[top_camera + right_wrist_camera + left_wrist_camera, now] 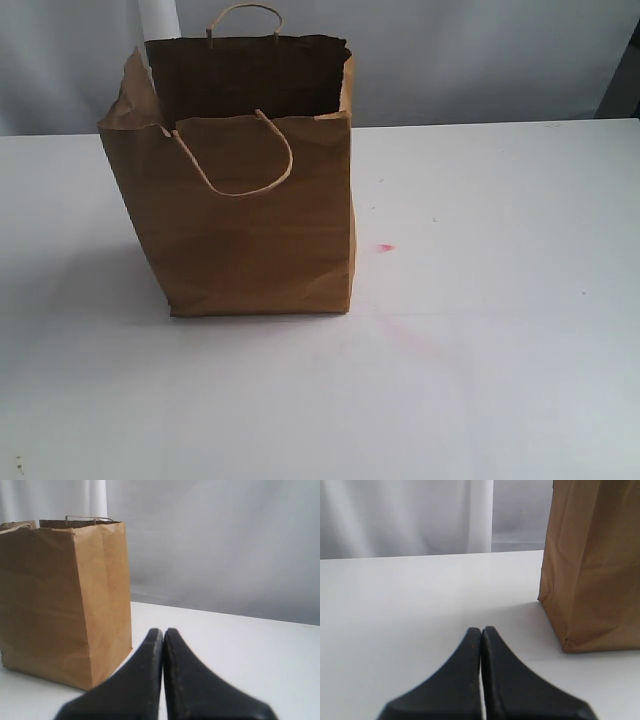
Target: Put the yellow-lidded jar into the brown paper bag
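Observation:
The brown paper bag [245, 210] stands upright on the white table, its ragged top open and its inside dark. The yellow-lidded jar shows in no view. Neither arm appears in the exterior view. In the left wrist view my left gripper [481, 630] is shut with nothing in it, well above the table, and the brown paper bag [592, 565] stands off to one side of it. My right gripper [163, 631] is likewise shut and empty, with the brown paper bag [65, 600] standing close beside it.
The white table [480, 350] carries a small pink stain [385, 247] just right of the bag. A white post [160, 20] rises behind the bag. A grey backdrop closes off the far edge of the table.

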